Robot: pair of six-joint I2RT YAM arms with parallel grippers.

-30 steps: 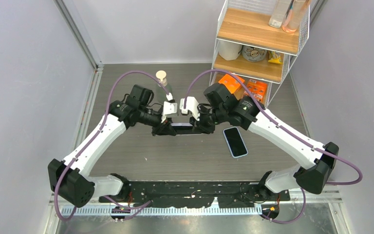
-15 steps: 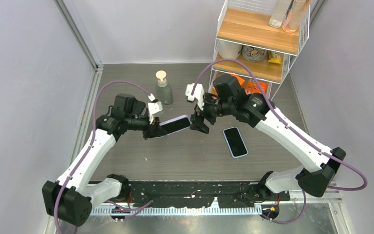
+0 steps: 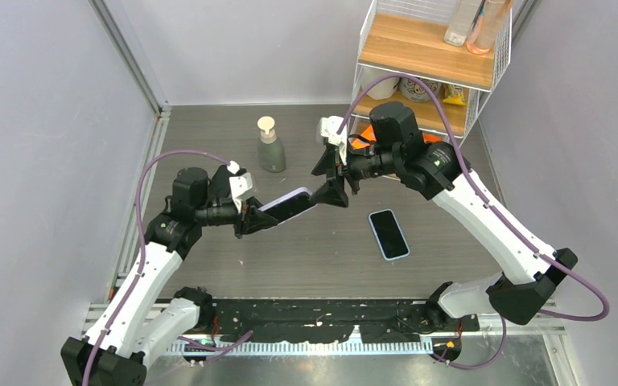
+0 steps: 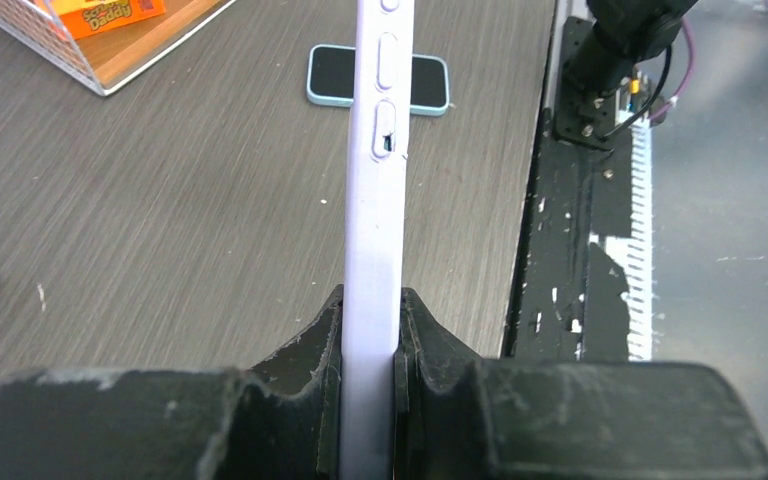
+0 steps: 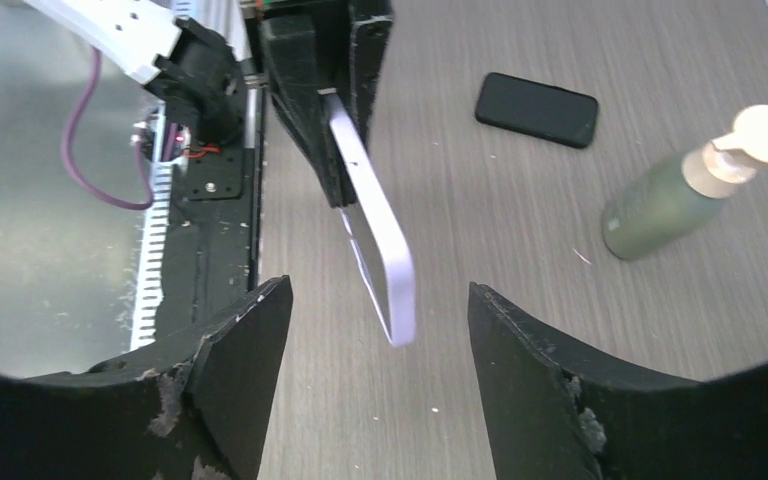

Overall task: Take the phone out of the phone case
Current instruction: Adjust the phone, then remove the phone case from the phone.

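Note:
A lavender phone case (image 3: pixel 288 205) hangs above the table, tilted, with my left gripper (image 3: pixel 249 219) shut on its near end. The left wrist view shows it edge-on (image 4: pixel 372 190) between the closed jaws of the left gripper (image 4: pixel 370 300). A dark face shows inside the rim from above; I cannot tell whether the phone sits in it. My right gripper (image 3: pixel 330 181) stands open at the free end. In the right wrist view the phone case tip (image 5: pixel 398 300) lies between the spread fingers of the right gripper (image 5: pixel 378 288), touching neither.
A phone in a light-blue case (image 3: pixel 389 233) lies flat on the table right of centre. A black phone (image 5: pixel 537 109) lies beyond the left gripper. A green soap bottle (image 3: pixel 271 149) stands at the back. A wire shelf (image 3: pixel 426 64) with boxes stands at the back right.
My right gripper has opened, let go of the case's end and moved up. The left arm has pulled left with the case, which now tilts.

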